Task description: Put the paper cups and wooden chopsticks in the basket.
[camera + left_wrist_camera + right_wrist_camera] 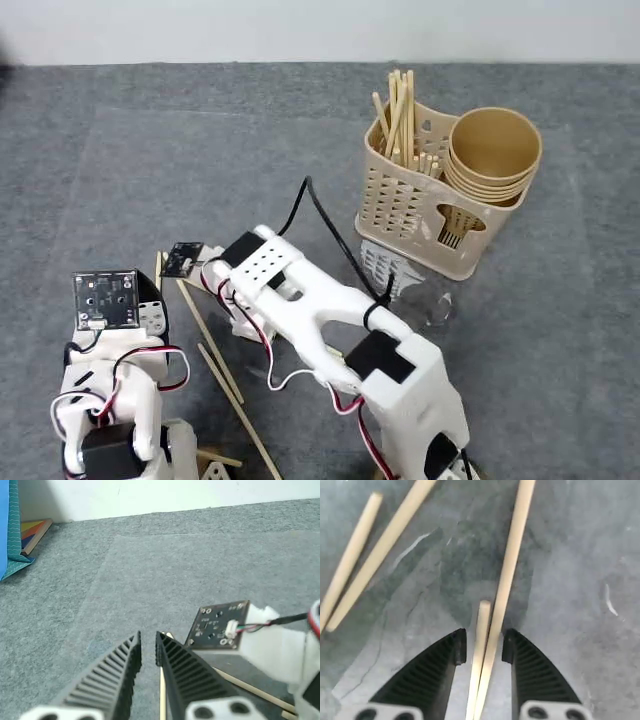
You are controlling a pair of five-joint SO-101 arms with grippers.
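Where your right gripper (484,641) sits, near the tabletop's front edge, its jaws are spread around two thin, pale wooden chopsticks (506,585) lying flat. Your left gripper (148,640) has a small gap between its jaws and holds nothing. Toward the far right corner, the basket (400,205) holds tan paper cups (495,150) and more sticks (400,110).

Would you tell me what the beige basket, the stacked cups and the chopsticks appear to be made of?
Beige perforated basket: likely moulded plastic, smooth with regular cut-out holes. Tan stacked cups: probably paper, matte with thin rolled rims. Pale chopsticks: apparently unfinished wood, dull and light.
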